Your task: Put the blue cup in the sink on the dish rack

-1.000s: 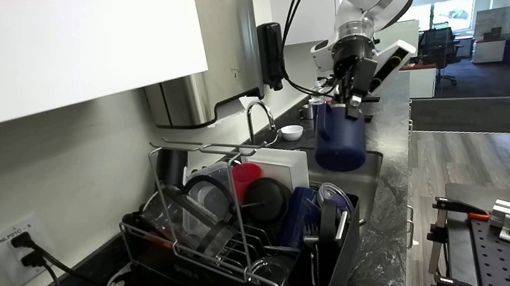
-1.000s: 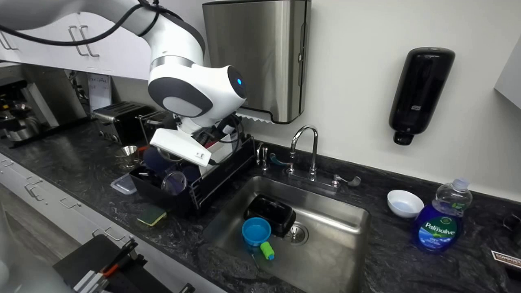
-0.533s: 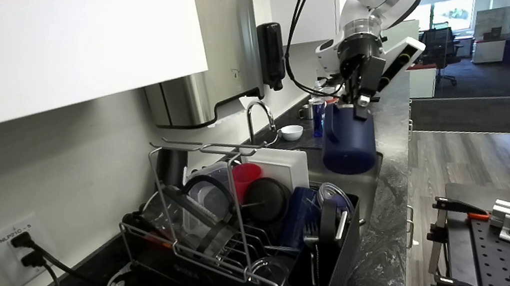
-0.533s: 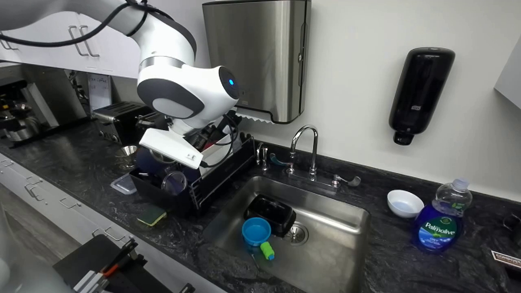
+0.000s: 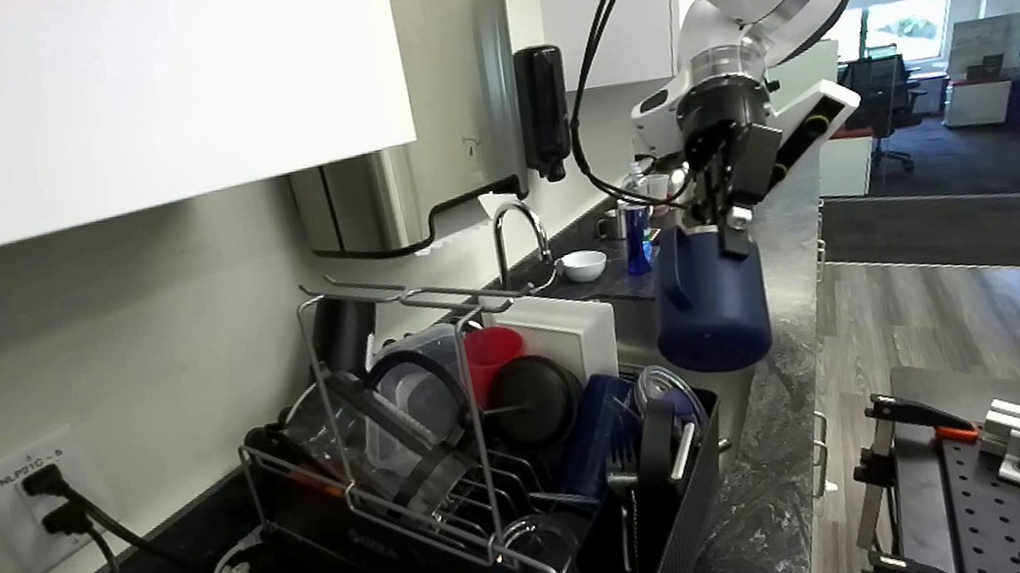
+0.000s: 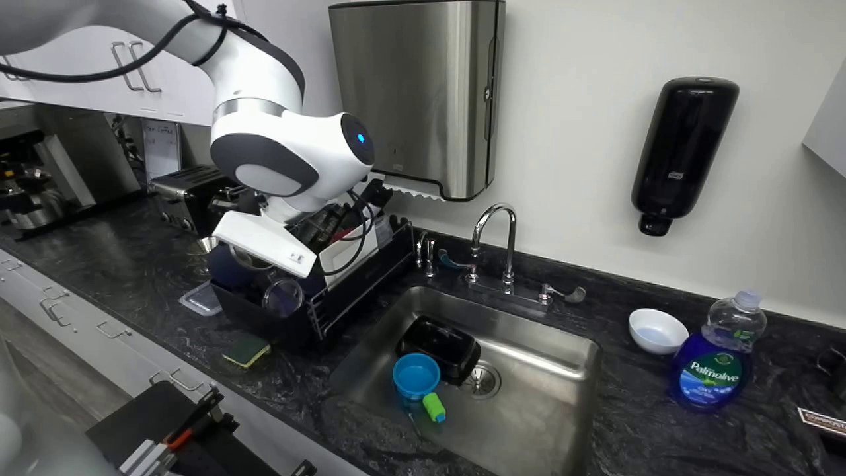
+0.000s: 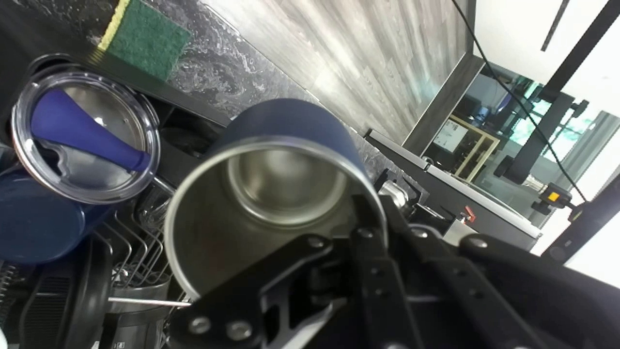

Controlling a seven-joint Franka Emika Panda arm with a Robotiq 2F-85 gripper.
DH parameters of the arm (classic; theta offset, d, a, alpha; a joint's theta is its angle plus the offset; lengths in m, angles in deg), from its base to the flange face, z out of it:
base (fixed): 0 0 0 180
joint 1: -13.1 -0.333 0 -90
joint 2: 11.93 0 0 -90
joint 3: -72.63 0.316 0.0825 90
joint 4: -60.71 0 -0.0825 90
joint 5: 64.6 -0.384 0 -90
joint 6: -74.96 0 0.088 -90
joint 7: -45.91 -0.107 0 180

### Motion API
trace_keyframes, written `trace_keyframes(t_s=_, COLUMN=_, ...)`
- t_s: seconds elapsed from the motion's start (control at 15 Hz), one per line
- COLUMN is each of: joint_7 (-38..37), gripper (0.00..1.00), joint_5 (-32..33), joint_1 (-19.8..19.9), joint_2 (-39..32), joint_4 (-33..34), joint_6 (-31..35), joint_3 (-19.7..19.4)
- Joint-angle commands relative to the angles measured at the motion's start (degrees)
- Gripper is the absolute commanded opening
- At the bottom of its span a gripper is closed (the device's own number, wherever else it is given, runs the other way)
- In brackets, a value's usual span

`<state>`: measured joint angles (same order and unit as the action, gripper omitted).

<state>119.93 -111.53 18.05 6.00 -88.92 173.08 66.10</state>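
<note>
Black Robotiq gripper (image 7: 380,213): clenched on the wall of the blue cup (image 5: 711,307), one finger inside the rim, one outside.
Blue cup: large, navy, steel-lined, up in the air with its mouth upward, near the utensil caddy (image 5: 675,545); whether it hangs directly above the dish rack (image 6: 371,274) or just outside it, I cannot tell.
Utensil caddy: black; a fork (image 5: 619,460) stands in it, and a clear lid (image 7: 89,133) with a purple slider shows at one end.
Dish rack: grey wire over a black tray base, holding a red cup (image 5: 493,355), a round black item (image 5: 533,404), a tilted dark-blue vessel (image 5: 601,435) and a white box-shaped container (image 5: 567,328).
Sponge (image 6: 246,350): green and yellow, flat on the dark counter (image 6: 297,387) just beside the rack.
Sink (image 6: 529,410): grey metal; inside, a black dish (image 6: 436,344), a small light-blue bowl (image 6: 416,377) just beside it, and a green item (image 6: 433,405) too small to name.
Faucet (image 6: 510,254): chrome, arched at the sink's back edge.
White bowl (image 6: 659,330): on the counter, just beside a Palmolive bottle (image 6: 710,370).
Wall (image 6: 581,145): steel paper-towel dispenser (image 6: 416,92), black soap dispenser (image 6: 684,152).
Office (image 5: 974,146): black chair (image 5: 876,95) and bright windows (image 5: 909,30), far back.
</note>
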Motion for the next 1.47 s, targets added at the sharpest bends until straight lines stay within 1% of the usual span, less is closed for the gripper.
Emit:
trace_keyframes(t_s=0.0, joint_7=-1.4, gripper=0.02, joint_5=-1.5, joint_1=-0.4, joint_2=1.2, joint_4=-1.2, joint_6=2.2, joint_3=0.3)
trace_keyframes(t_s=0.07, joint_7=-0.5, gripper=0.07, joint_5=0.1, joint_1=-0.4, joint_2=0.0, joint_4=-0.1, joint_6=0.7, joint_3=-0.1)
trace_keyframes(t_s=0.67, joint_7=-0.7, gripper=0.07, joint_5=0.1, joint_1=-0.4, joint_2=0.0, joint_4=-0.2, joint_6=1.0, joint_3=-0.1)
trace_keyframes(t_s=0.73, joint_7=-0.7, gripper=0.02, joint_5=0.1, joint_1=-0.4, joint_2=0.0, joint_4=-0.2, joint_6=1.0, joint_3=-0.1)
trace_keyframes(t_s=0.8, joint_7=-0.6, gripper=0.02, joint_5=0.0, joint_1=-0.7, joint_2=0.3, joint_4=-0.5, joint_6=1.5, joint_3=0.2)
trace_keyframes(t_s=1.2, joint_7=-0.6, gripper=0.02, joint_5=-1.3, joint_1=-3.5, joint_2=1.8, joint_4=-0.9, joint_6=1.3, joint_3=2.2)
trace_keyframes(t_s=1.4, joint_7=-0.8, gripper=0.02, joint_5=-3.5, joint_1=-5.5, joint_2=2.9, joint_4=-1.2, joint_6=2.6, joint_3=3.9)
